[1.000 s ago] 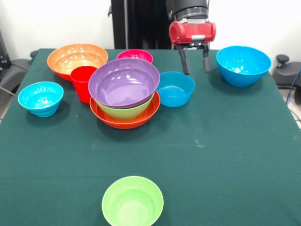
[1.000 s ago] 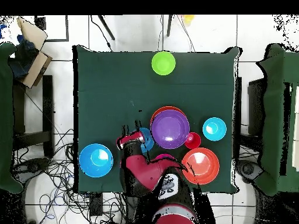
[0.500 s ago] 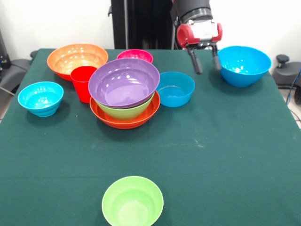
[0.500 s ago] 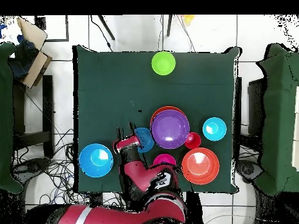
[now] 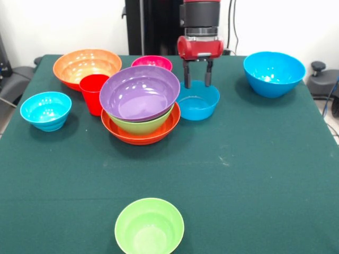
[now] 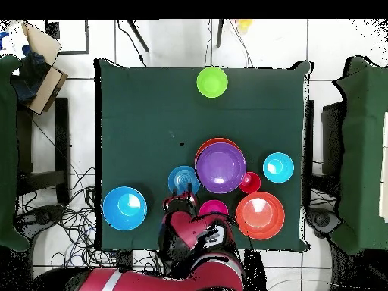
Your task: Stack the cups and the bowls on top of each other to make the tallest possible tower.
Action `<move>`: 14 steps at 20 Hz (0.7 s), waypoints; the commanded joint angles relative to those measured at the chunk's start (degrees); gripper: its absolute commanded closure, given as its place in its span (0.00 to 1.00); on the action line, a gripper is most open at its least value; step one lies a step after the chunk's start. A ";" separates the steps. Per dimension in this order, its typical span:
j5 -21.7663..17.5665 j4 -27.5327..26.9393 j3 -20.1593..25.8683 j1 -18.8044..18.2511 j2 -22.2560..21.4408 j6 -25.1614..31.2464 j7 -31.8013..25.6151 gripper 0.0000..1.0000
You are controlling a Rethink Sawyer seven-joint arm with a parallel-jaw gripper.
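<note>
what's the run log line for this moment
tool: open, over blue bowl's far rim | tower: orange, green, purple

I see the near green bowl cut off by the front view's bottom edge. The purple bowl hides most of the green bowl nested beneath it. Overhead, the arm covers perhaps half the magenta bowl.
</note>
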 commanded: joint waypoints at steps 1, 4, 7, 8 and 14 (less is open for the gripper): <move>-1.24 -0.12 5.04 -0.66 -1.21 5.25 6.28 0.00; -1.38 -0.62 4.91 -0.38 -0.62 4.44 6.30 0.00; -1.59 -1.18 5.13 -0.28 -0.08 3.72 6.13 0.00; -1.64 -1.27 5.24 -0.28 0.02 3.68 6.09 0.00; -2.30 -1.91 6.08 -0.19 0.71 3.56 5.66 0.00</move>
